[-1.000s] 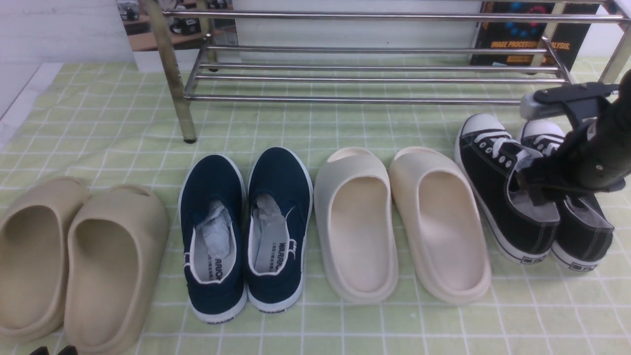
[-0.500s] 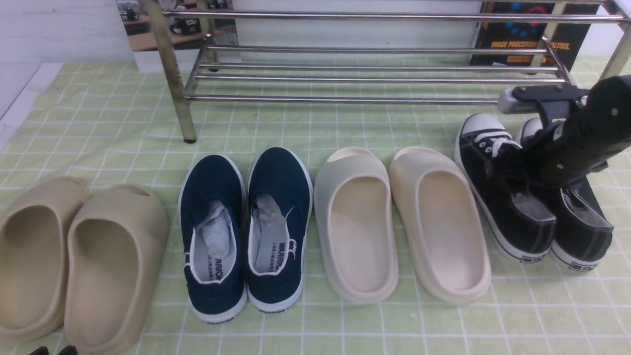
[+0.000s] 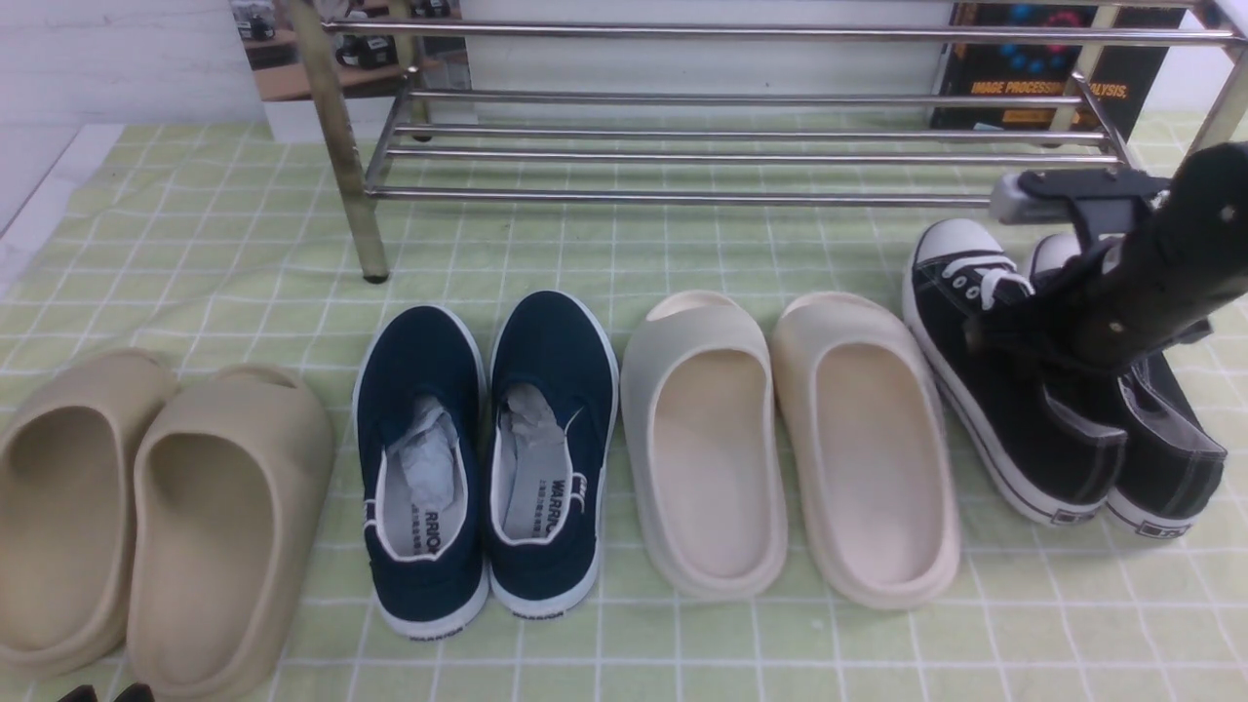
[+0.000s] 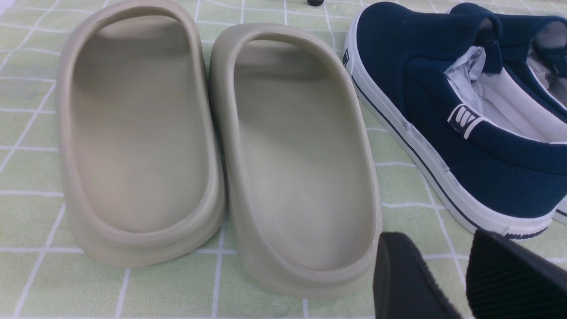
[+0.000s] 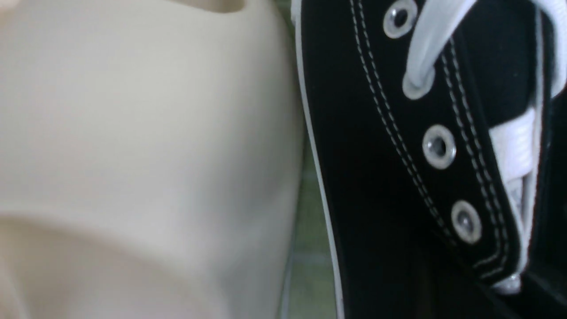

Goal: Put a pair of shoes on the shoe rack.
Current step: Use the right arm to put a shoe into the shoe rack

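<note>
The sneakers (image 3: 1004,419) stand side by side on the green checked cloth (image 3: 682,263), at the right end of a row of footwear, toes towards the rack (image 3: 682,196). They are on the cloth in front of it and close to its lower bars; neither shoe is on a shelf yet.

The right gripper (image 3: 1019,336) reaches down into the lace area where the two sneakers meet. Its black fingers merge with the black canvas, and the right wrist view shows only eyelets and lace at close range, so I cannot tell whether the jaws are clamped on the shoes or apart.

Just left of the sneakers lie the cream slides (image 3: 790,439), the nearer one touching or almost touching a sneaker's sole. Further left come the navy slip-ons (image 3: 487,458) and the tan slides (image 3: 146,507). The left gripper (image 4: 443,252) hovers low by the tan slides with its fingers apart and nothing between them.

By my reading the task is at its grasping step. Lifting the shoes, carrying them forward and setting them on the bars all remain.
</note>
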